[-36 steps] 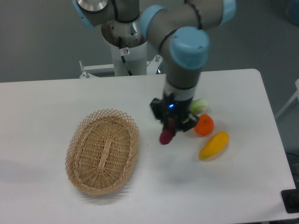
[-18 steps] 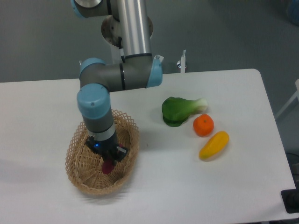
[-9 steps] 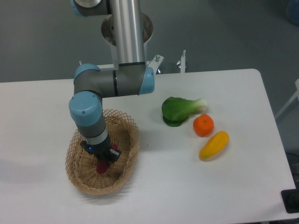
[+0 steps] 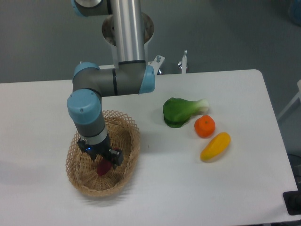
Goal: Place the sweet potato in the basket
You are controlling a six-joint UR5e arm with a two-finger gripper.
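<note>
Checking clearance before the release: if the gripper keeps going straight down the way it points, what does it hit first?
The gripper points down into the basket. The sweet potato at its fingertips would likely press into the woven basket floor first; how much gap remains is unclear from this view.

Off to my side, a green leafy vegetable (image 4: 179,111) is lying on the white table (image 4: 235,188) with its pale stalk pointing sideways. A round orange (image 4: 205,126) is sitting just beside it, and a yellow-orange oblong fruit (image 4: 215,146) is resting close to the orange, tilted.
</note>
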